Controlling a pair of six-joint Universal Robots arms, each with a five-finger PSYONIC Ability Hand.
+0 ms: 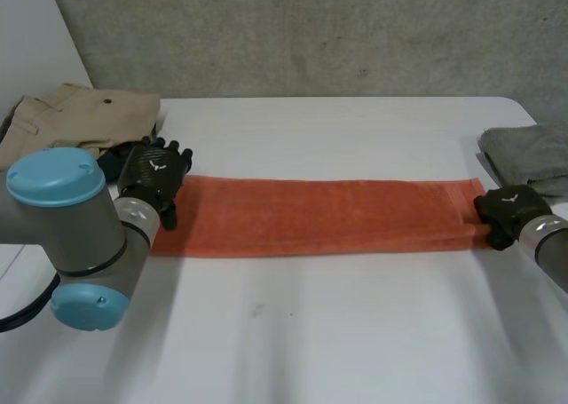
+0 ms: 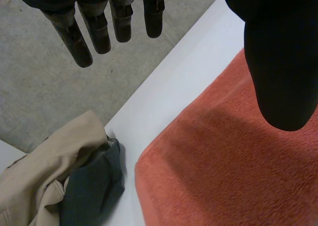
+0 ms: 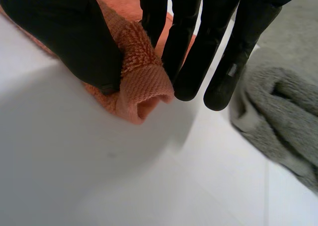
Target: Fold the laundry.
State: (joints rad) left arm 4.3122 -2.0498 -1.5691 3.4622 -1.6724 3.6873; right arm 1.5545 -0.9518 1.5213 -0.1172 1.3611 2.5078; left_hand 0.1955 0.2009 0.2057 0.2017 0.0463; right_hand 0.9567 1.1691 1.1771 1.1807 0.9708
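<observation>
We see the orange towel (image 1: pixel 319 216) lying across the white bench (image 1: pixel 311 333) as a long narrow strip. We judge the lengthwise fold done and the crosswise folds not yet made. The right robot hand (image 1: pixel 508 210) pinches the strip's right end between thumb and fingers. The left robot hand (image 1: pixel 155 169) is at the left end, fingers straight, holding nothing. A rumpled beige garment (image 1: pixel 80 113) and a grey towel (image 1: pixel 528 151) lie off to the sides. We can read no writing or labels.

Left robot hand (image 1: pixel 158 167) fingers straight, thumb apart; right robot hand (image 1: pixel 506 208) pinching towel (image 1: pixel 319 214) end between thumb and fingers
</observation>
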